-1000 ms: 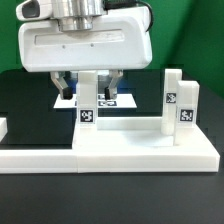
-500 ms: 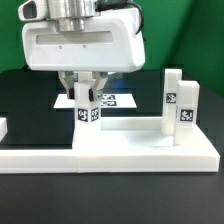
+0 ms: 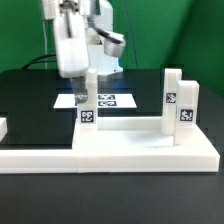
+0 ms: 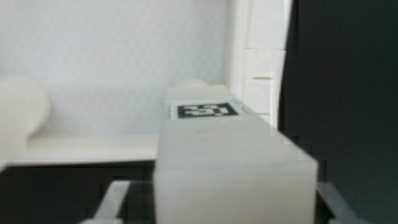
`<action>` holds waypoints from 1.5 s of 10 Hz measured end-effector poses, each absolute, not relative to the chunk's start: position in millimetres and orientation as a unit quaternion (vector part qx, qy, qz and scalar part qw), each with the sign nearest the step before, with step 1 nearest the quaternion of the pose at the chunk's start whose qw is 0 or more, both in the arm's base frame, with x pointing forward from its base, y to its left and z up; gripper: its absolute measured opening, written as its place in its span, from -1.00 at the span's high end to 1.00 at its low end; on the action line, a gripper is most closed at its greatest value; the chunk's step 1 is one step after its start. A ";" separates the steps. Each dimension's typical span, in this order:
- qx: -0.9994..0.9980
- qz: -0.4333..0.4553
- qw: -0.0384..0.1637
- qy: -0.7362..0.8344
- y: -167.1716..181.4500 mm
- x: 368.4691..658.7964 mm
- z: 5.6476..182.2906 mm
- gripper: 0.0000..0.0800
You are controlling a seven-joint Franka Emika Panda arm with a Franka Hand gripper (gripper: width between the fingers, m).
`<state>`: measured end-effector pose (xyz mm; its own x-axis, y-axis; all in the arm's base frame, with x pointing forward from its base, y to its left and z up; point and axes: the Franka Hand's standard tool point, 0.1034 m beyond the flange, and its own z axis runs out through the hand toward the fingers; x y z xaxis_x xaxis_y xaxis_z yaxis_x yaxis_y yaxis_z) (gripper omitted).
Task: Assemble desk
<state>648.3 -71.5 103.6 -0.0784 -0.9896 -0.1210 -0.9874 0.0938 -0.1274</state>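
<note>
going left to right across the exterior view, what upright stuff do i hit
gripper on the first leg → two legs standing side by side near the exterior view's right, all on the tabletop

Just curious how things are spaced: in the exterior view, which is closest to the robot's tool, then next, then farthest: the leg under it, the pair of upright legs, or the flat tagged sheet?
1. Leg, directly beneath the tool.
2. Marker board, just behind that leg.
3. Pair of legs, toward the exterior view's right.

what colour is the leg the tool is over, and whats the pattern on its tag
White leg with a black-and-white square tag; the exterior view shows it best.
</note>
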 end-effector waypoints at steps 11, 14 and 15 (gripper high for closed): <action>-0.528 0.013 0.107 0.842 -68.6 648.1 113.9 -0.49; -0.548 0.002 0.145 0.824 -66.6 660.7 169.0 -0.62; -0.549 -0.001 0.144 0.823 -66.6 661.4 165.7 -0.62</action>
